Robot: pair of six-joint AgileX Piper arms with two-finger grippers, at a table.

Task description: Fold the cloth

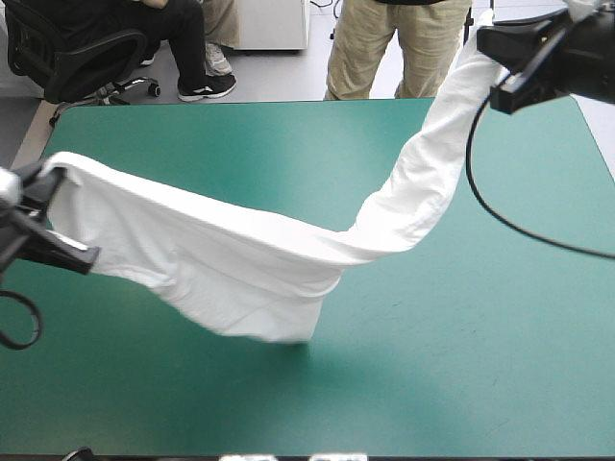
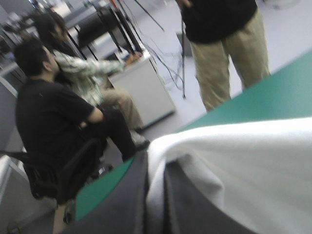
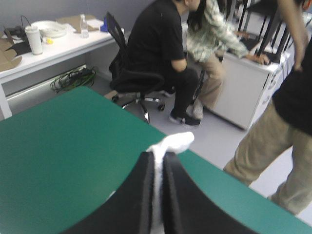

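Two pairs of black fingers are each pressed all but together on white fabric. The left gripper pinches a fold of the T-shirt, which runs up between its fingers and spreads away ahead of it as a broad white sheet. The right gripper clamps only a thin strip, with a small tuft poking out past the fingertips.

Seen from above, the left grip is held high above the left edge of the counter, while the right one is high near the far right corner. The garment therefore hangs between them as a long sagging band, narrow and rope-like toward the right and wider toward the left. Its lowest part (a loose flap near the middle of the teal-green cover) seems to touch the surface or come very near it; the shadow beneath makes that hard to settle.

The step in hand looks like stretching the shirt out in the air before laying it flat, so the fold proper is not yet begun. The risk lies mostly at the right: that hold takes in little cloth, and a pull away from the left arm could draw the tuft back through the fingers and drop that end. The bunched, twisted stretch below it may also land as a rope rather than a flat panel if it is lowered as it is. The hanging flap could catch on the cover and tuck under itself — leaving a crease where none is wanted.
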